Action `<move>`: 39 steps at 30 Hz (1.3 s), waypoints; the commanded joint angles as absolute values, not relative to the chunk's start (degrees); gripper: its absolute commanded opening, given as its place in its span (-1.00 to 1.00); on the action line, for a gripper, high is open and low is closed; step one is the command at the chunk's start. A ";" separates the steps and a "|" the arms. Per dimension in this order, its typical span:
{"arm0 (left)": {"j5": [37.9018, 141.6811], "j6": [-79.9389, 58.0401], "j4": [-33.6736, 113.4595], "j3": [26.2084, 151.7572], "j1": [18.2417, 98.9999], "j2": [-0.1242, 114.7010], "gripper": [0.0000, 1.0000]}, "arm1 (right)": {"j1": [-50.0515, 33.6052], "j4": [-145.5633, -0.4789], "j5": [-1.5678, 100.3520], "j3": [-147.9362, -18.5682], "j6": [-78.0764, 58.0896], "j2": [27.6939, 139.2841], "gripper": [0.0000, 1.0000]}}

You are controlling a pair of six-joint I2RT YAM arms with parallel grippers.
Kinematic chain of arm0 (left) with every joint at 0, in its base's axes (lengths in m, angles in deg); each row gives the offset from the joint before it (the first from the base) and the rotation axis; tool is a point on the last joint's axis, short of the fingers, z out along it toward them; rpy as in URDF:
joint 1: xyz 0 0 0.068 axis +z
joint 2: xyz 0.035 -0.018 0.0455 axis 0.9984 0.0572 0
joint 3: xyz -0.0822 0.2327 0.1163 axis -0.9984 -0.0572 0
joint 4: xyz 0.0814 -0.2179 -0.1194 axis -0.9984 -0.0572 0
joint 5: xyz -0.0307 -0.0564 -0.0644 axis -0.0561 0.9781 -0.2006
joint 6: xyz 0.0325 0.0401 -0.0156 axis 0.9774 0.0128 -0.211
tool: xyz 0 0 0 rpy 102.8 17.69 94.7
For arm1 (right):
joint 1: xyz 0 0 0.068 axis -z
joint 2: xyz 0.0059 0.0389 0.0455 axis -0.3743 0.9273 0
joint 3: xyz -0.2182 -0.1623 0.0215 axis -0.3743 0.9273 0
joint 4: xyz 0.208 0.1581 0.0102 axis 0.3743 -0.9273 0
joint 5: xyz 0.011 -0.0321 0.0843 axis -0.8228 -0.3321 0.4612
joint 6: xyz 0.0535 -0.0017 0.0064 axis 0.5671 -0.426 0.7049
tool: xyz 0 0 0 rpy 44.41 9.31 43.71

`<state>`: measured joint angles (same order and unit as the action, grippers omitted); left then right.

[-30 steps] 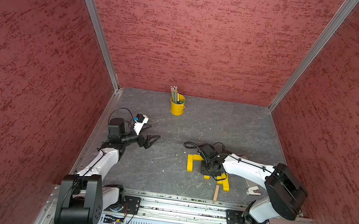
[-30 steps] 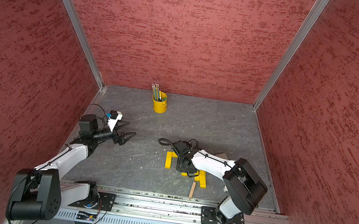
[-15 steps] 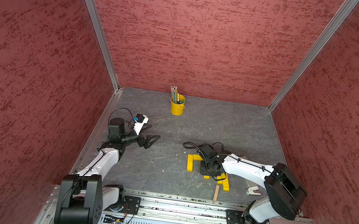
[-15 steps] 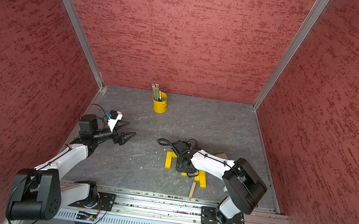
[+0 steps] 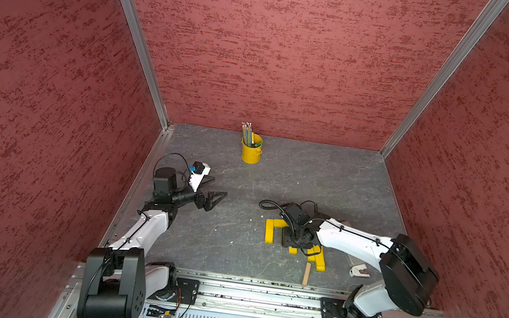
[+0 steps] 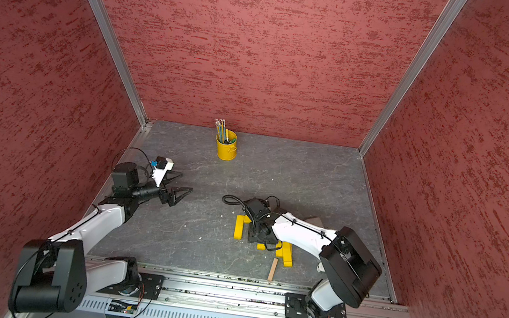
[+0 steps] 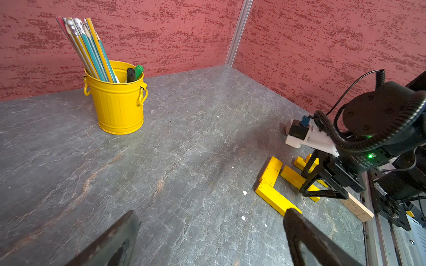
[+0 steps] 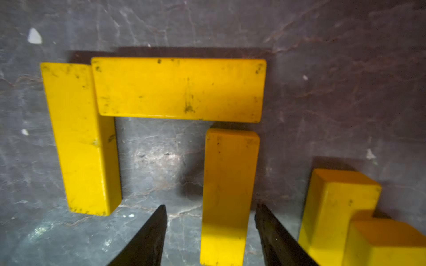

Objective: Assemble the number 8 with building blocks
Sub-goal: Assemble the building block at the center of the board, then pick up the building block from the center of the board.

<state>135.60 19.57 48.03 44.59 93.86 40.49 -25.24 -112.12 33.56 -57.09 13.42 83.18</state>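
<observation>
Right wrist view: the right gripper (image 8: 211,205) straddles a flat yellow wooden plank (image 8: 228,175), jaws parted a little wider than it, not pinching. Its end sits just beside a yellow crossbar plank (image 8: 179,89) that meets a third yellow plank (image 8: 80,138). This half-loop lies well apart from the yellow metal pencil bucket (image 5: 250,152), toward the robot. This looks like the release: rise straight up, because one finger is close to the plank's edge. Nearer the bucket, the left gripper (image 5: 218,187) hangs wide open and empty.
</observation>
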 commanded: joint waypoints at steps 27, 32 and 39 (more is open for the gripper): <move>136.70 17.18 48.75 45.46 94.02 40.04 0.99 | -25.53 -132.46 28.67 -47.81 24.08 60.16 0.13; 136.47 17.48 48.73 45.67 94.01 40.11 0.99 | -25.43 -131.41 27.37 -47.79 23.32 64.41 0.11; 136.36 18.05 48.70 45.26 94.06 40.91 0.99 | -23.34 -130.67 25.84 -47.95 22.19 66.36 0.11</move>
